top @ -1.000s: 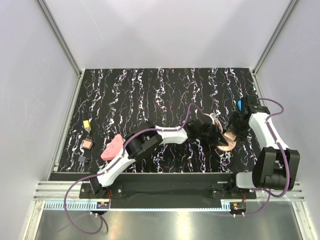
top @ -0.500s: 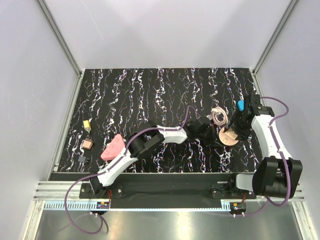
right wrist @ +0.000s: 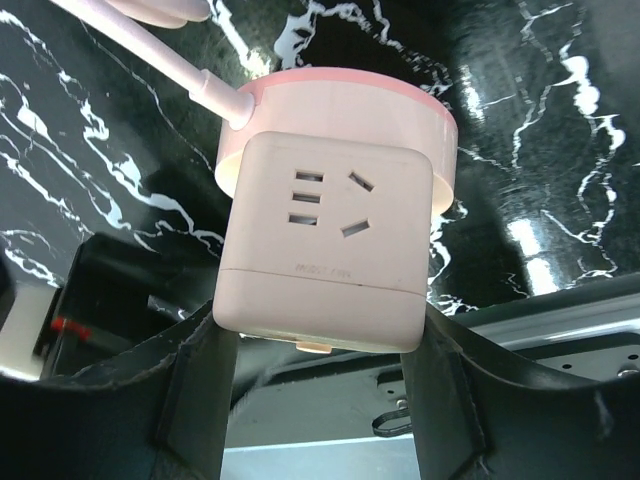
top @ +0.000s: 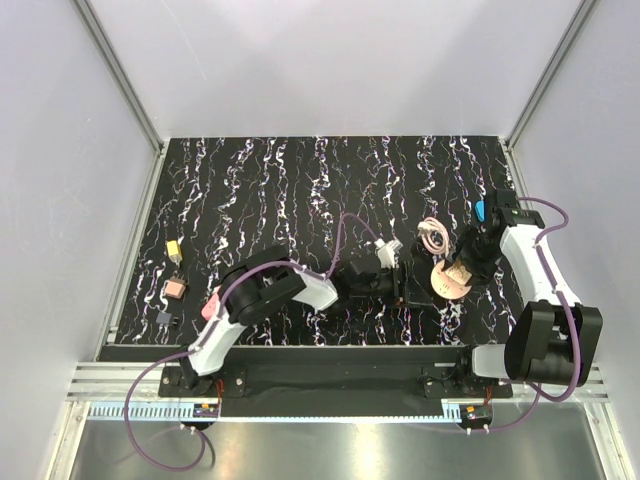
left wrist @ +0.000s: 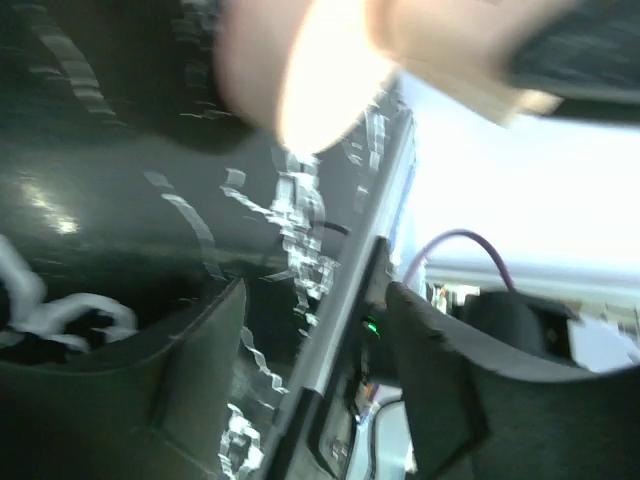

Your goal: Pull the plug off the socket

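My right gripper (right wrist: pixel 320 335) is shut on the pink socket (right wrist: pixel 330 250), a cube on a round base; its fingers (right wrist: pixel 200 385) press both sides. The socket's front holes stand empty. Its pink cable (top: pixel 433 236) lies coiled behind it. In the top view the socket (top: pixel 450 277) hangs at centre right under my right gripper (top: pixel 468 262). My left gripper (top: pixel 408 285) is just left of it, open, with nothing between its fingers (left wrist: pixel 210 340). A small white block (top: pixel 386 250), part of the left arm, sits at the left wrist.
A pink object (top: pixel 215 300) lies under the left arm. Small parts sit at the table's left edge: a yellow one (top: pixel 172 248), a copper one (top: pixel 175 288), a black one (top: pixel 166 318). A blue piece (top: pixel 480 210) is by the right arm. Grey walls enclose the table.
My left gripper has opened and drawn back leftward from the socket. The right gripper has kept its hold on the socket, shifting only slightly.
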